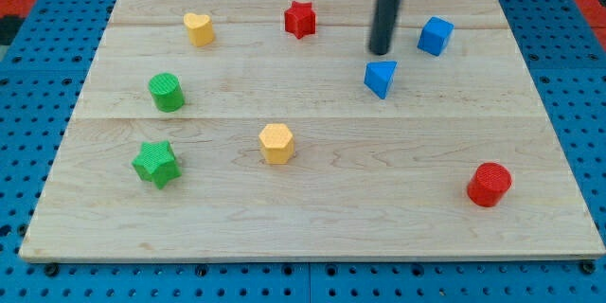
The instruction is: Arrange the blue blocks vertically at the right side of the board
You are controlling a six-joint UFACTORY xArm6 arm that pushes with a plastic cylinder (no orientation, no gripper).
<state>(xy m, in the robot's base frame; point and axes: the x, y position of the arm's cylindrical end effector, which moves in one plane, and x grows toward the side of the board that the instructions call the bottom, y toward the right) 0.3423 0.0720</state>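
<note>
My tip (pixel 382 51) just above the blue triangle (pixel 380 79), blue cube (pixel 436 35) to its right, no pincer on this rod, wooden desk (pixel 312 218)

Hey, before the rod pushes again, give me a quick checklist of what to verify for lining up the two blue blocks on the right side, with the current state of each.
1. Both blue blocks in view: ok. The blue cube and the blue triangular block are both visible.
2. My tip placed near a blue block: ok, just above the blue triangular block, to the left of the blue cube.
3. Tip touching a block: no.
4. Blue blocks stacked in a vertical line: not ok, the triangular one sits left of the cube.
5. Right side free of other blocks: not ok, the red cylinder sits at the lower right.
</note>
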